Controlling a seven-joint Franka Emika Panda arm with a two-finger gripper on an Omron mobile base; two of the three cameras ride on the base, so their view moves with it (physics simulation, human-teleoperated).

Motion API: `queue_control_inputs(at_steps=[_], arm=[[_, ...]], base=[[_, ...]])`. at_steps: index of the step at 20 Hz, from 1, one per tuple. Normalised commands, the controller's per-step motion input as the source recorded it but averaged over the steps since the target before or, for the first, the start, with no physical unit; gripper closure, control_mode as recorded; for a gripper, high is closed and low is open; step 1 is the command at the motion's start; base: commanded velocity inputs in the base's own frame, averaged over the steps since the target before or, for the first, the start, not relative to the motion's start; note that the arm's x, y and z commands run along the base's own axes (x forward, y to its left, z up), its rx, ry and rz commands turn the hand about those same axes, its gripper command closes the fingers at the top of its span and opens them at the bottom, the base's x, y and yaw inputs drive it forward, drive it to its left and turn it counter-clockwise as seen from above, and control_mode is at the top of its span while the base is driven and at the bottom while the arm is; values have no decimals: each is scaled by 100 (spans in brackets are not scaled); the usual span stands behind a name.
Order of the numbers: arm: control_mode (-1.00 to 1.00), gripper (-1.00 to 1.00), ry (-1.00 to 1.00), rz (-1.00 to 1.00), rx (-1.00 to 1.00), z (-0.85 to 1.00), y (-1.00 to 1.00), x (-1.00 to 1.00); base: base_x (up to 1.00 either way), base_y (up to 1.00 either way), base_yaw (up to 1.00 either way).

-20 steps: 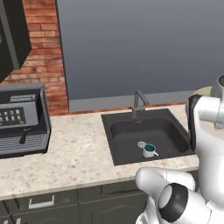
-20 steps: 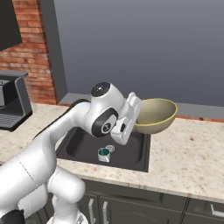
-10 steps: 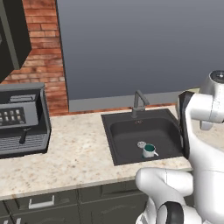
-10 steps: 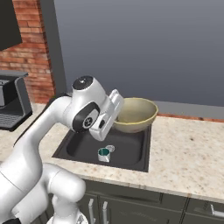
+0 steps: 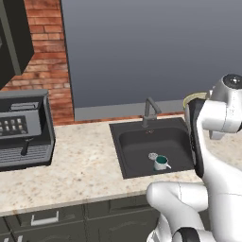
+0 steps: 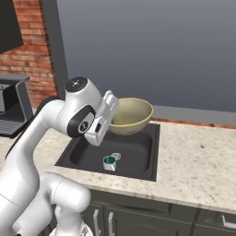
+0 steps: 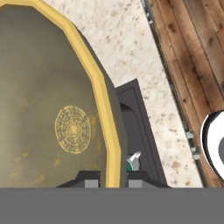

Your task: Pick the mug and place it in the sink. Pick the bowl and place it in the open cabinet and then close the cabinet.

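My gripper (image 6: pixel 113 112) is shut on the near rim of the cream bowl (image 6: pixel 132 114) and holds it in the air above the back of the dark sink (image 6: pixel 138 171). In the hand view the bowl (image 7: pixel 57 113) takes up the left side, its yellow rim pinched between my fingertips (image 7: pixel 92 182). The small white mug (image 6: pixel 109 162) with the teal inside stands in the sink basin beside the drain. From the left I see the mug (image 5: pixel 161 163) in the sink (image 5: pixel 130 171), and a sliver of the bowl (image 5: pixel 195 98) behind my arm. The dark cabinet door (image 5: pixel 15 38) hangs at upper left.
A black coffee machine (image 5: pixel 21 130) stands on the speckled counter (image 5: pixel 85 165) left of the sink. The grey faucet (image 5: pixel 150 109) rises at the sink's back edge. A brick wall (image 5: pixel 47 61) is behind the machine. Drawers (image 5: pixel 45 218) run under the counter. Bare counter (image 6: pixel 198 161) lies right of the sink.
My arm has swung left with the bowl, from over the counter right of the sink to above the basin. The mug has not moved.
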Motion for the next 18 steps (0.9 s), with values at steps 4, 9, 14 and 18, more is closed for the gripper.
queue_control_inputs(at_steps=[4,9,14,18], arm=[[-100,100,0,21,0,1,0,-1],[-100,100,0,20,0,0,5,-5],[100,100,0,15,0,0,26,-3],[100,100,0,0,0,0,0,0]], base=[[0,0,0],[0,0,0],[-9,3,3],[-94,0,16]])
